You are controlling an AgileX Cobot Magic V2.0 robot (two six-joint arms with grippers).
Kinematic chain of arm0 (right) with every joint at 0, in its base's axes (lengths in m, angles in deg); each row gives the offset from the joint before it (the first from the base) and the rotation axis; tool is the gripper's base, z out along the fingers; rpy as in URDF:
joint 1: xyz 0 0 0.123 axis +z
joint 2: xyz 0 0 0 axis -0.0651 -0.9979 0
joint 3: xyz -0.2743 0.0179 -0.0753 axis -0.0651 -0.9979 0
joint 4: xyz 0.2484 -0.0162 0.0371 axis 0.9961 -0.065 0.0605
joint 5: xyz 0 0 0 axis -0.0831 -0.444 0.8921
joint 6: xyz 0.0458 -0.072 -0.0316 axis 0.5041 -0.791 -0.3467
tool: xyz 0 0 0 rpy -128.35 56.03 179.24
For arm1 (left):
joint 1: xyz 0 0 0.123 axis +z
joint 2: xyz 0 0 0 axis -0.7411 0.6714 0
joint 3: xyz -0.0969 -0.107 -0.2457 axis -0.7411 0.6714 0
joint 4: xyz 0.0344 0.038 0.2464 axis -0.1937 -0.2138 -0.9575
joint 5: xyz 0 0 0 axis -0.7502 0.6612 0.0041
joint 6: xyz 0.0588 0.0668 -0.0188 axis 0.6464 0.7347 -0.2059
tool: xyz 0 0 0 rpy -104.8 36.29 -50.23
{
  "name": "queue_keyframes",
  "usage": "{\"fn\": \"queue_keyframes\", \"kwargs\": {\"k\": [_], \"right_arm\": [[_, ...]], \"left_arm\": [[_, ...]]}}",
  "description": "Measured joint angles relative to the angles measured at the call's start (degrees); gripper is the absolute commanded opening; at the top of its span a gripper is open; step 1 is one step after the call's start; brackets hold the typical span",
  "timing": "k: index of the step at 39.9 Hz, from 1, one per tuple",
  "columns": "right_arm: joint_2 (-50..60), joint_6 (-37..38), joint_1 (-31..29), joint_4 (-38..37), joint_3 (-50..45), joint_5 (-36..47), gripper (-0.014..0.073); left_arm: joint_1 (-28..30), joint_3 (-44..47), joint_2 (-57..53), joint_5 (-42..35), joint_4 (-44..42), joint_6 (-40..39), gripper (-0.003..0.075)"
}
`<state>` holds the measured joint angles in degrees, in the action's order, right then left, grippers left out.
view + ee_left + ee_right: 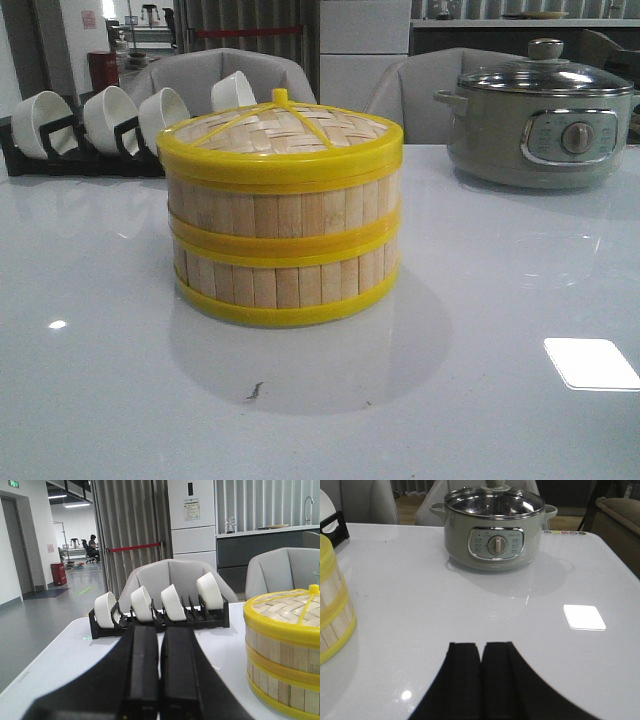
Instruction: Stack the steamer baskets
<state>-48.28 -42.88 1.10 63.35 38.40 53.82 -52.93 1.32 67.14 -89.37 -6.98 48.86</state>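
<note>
You see two steamer baskets (282, 255) stacked centre frame (lid (280, 130) on top); left gripper (160, 672) and right gripper (481, 672) jaws closed, empty.

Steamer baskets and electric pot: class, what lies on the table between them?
Nothing: the front view shows only bare white table between the stacked steamer baskets and the electric pot. The right wrist view confirms it.

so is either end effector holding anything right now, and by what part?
Nothing held. The left end effector and right end effector are both shut and empty. The steamer baskets sit stacked on the table, lid on, untouched.
</note>
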Motion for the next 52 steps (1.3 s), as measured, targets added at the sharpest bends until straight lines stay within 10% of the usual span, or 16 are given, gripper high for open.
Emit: {"fn": "queue_keyframes", "kwargs": {"k": [52], "right_arm": [[25.81,0.11,0.0,4.91,-15.5,-6.13,0.0048]], "left_arm": [[0.0,0.0,0.0,0.0,0.0,0.0,0.0095]]}}
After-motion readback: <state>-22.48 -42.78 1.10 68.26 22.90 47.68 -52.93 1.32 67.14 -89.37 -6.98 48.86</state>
